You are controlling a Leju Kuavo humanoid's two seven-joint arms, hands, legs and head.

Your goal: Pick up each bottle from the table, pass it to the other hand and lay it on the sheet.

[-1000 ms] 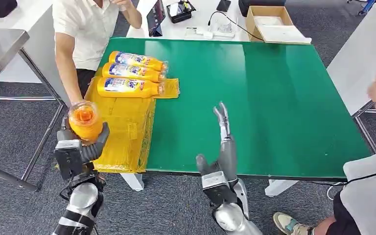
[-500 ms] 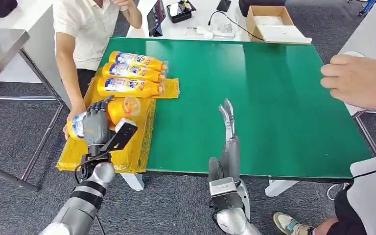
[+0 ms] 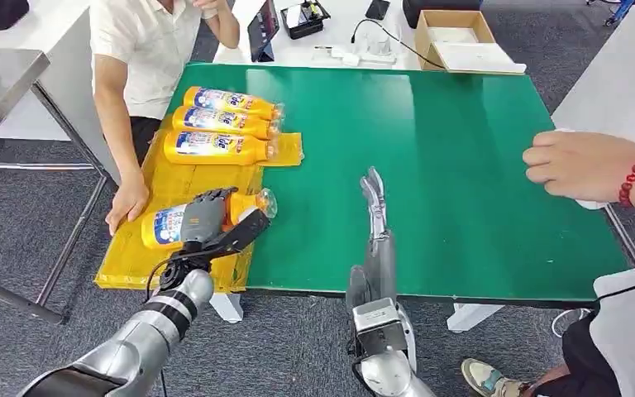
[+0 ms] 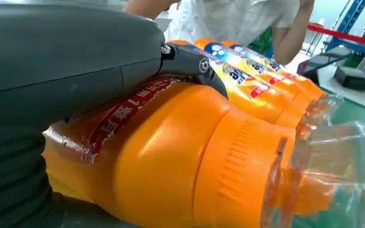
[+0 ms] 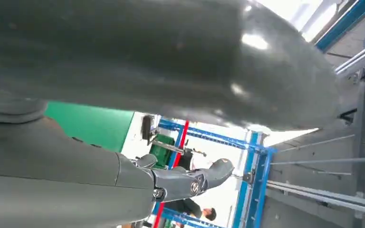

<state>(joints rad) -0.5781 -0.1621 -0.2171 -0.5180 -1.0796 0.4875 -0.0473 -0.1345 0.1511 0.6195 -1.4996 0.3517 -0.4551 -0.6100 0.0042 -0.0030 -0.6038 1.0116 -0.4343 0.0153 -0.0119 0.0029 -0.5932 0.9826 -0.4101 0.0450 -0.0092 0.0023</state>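
Left hand (image 3: 207, 222): wrapped around the orange bottle (image 3: 165, 225), lying on the yellow sheet (image 3: 174, 186) beneath it.
Right hand (image 3: 374, 207): fingers straight, holding nothing.
Risk: released bottle may roll off the sheet's edge just beside the hand.

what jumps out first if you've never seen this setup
The left hand grips an orange bottle lying on the yellow sheet at the near left of the green table. Three matching bottles lie in a row farther back on the sheet. The right hand is empty, fingers extended.
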